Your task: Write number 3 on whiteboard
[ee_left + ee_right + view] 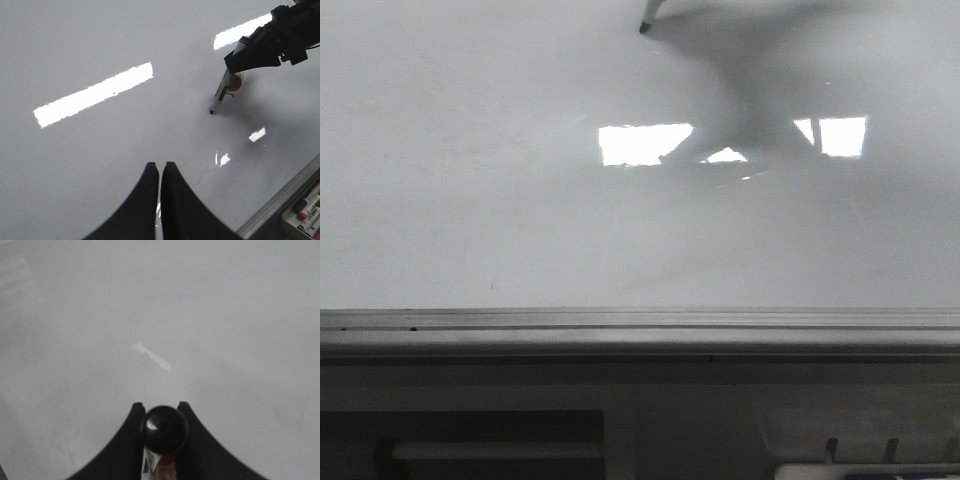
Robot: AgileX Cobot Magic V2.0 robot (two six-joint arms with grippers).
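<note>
The whiteboard (470,200) is pale, glossy and fills most of the front view; it also shows in the left wrist view (75,45) and the right wrist view (225,315). No drawn number 3 shows on it. My right gripper (239,56) is shut on a white marker (221,89) with a black tip, and the tip touches the board. That tip pokes in at the top of the front view (645,24). In the right wrist view the right gripper (161,409) clamps the marker's round black end (164,429). My left gripper (160,166) is shut and empty above the board.
A dark grey ridged ledge (640,325) runs along the board's near edge. The board's metal rim (280,206) shows in the left wrist view, with several spare markers (307,202) in a tray beyond it. Bright white glare patches (642,143) lie on the board.
</note>
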